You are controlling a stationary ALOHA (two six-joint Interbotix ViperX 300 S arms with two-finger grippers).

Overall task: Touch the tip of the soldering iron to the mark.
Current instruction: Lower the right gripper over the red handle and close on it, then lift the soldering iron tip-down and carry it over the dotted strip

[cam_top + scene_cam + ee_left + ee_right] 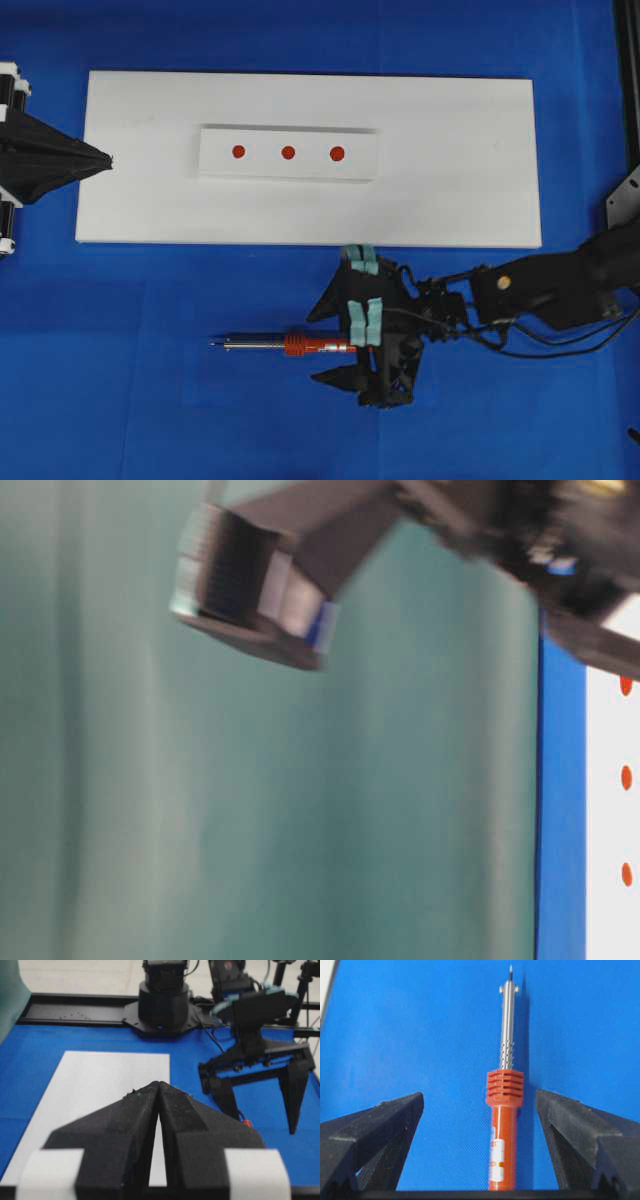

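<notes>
surface: blue cloth (pixel 150 350) across whole tabletop | white board (pixel 460 200) toward 12 o'clock | backdrop: teal curtain (pixel 300 810), softly folded | far edge: black rail (pixel 75 1010), pale floor (pixel 75 975) beyond | light: even

Soldering iron (pixel 290 345) on cloth (pixel 150 400) in front of board (pixel 450 200), betw. right gripper (pixel 345 335) jaws, tip pointing left

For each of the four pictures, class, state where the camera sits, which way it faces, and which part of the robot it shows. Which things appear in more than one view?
Overhead: above, facing down on the white board, both arms.
Table-level: low, blurred; a dark arm part overhead, board edge at right.
Left wrist: behind the shut left gripper, facing the open right gripper.
Right wrist: between open fingers, along the soldering iron.
Shared: the iron, overhead and right wrist.
</notes>
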